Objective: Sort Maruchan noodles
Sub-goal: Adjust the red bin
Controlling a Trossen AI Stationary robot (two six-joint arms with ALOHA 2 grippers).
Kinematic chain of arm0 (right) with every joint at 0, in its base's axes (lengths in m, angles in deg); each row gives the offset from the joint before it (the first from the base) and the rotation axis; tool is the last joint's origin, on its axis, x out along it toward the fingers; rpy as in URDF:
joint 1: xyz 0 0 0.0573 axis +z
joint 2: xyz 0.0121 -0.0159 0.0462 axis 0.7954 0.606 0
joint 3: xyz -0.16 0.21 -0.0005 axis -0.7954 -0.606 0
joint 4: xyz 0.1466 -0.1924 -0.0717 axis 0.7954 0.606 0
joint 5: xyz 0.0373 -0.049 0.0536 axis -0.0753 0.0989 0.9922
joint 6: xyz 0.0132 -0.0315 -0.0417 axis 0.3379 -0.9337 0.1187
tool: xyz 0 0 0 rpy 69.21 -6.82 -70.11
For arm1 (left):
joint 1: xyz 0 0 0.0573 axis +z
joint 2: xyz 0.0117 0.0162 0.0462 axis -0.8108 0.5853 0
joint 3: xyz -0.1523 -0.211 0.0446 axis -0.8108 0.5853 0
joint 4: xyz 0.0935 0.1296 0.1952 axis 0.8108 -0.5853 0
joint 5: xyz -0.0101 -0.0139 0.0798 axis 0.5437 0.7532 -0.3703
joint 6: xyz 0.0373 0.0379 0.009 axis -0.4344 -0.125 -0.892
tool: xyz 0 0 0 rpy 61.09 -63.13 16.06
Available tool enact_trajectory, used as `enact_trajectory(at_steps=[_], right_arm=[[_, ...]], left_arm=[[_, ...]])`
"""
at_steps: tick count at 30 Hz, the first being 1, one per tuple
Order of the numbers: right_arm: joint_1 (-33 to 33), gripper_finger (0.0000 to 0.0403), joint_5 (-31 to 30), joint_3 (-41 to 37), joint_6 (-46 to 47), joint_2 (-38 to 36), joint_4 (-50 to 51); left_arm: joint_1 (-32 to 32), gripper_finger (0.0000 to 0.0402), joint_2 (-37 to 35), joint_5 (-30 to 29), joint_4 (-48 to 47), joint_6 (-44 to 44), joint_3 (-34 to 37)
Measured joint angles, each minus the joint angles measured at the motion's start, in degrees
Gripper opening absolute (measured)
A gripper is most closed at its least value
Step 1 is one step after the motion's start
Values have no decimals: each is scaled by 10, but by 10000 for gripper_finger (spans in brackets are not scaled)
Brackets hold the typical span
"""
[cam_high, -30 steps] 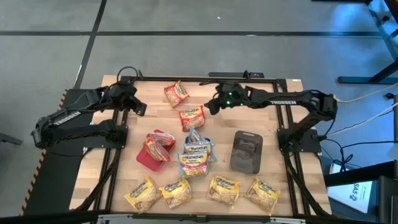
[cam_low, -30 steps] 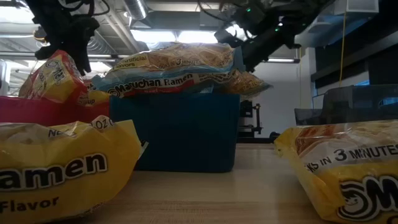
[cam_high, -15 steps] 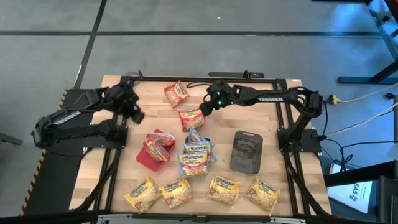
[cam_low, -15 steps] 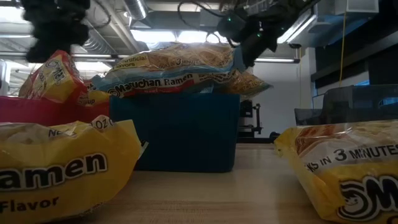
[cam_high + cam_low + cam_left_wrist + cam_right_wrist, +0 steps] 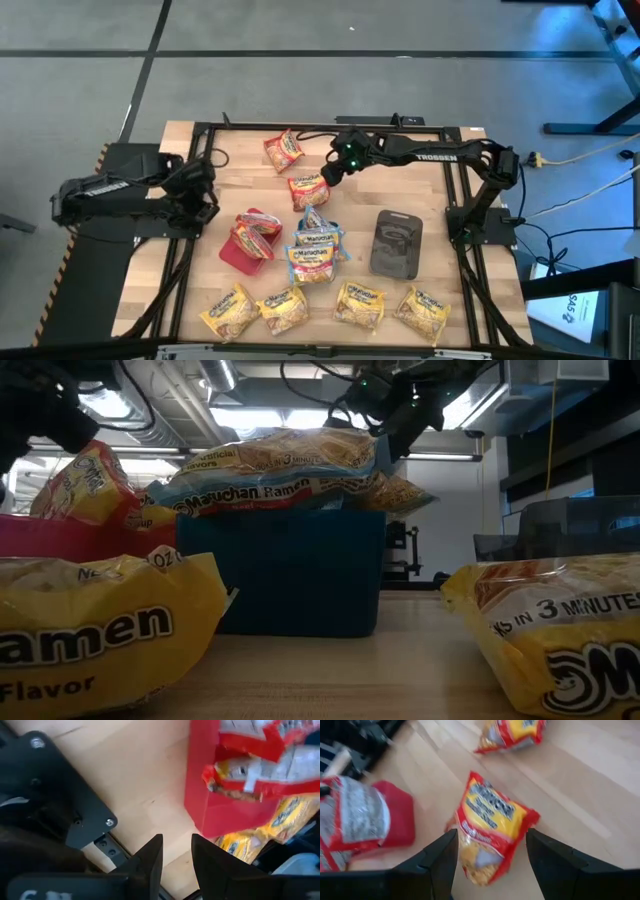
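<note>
A red Maruchan packet (image 5: 308, 188) (image 5: 490, 832) lies flat on the wood, and a second red one (image 5: 283, 150) lies farther back. My right gripper (image 5: 328, 180) (image 5: 492, 837) hovers open well above the first, without touching it. My left gripper (image 5: 207, 200) (image 5: 177, 842) is drawn back at the table's left side beside the red tray (image 5: 200, 805). It is open by a narrow gap and holds nothing. Red packets lie in the red tray, and blue-edged ones (image 5: 313, 255) sit stacked on the teal tray (image 5: 290, 575).
A dark grey tray (image 5: 397, 242) lies right of the teal one with nothing on it. Several yellow packets (image 5: 283, 308) sit in a row along the near edge. Bare wood shows at the far right and between the trays and the left frame rail.
My right gripper has moved toward the table's left and down, to the red packet in the middle of the far half. My left gripper has drawn back from the far left area toward the near edge, ending beside the red tray. No packet has moved.
</note>
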Motion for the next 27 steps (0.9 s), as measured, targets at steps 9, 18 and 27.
enact_trajectory(at_steps=[9, 18, 27], right_arm=[[0, 230, 0, 0, -9, 0, 23], [0, 230, 0, 0, -11, 0, 23], [0, 230, 9, 0, -24, 0, 27]], left_arm=[[-125, 94, 29, -58, 100, 19, 1], [-283, 68, 58, -117, 173, 128, 47], [-393, 39, 78, -141, 219, 242, 76]])
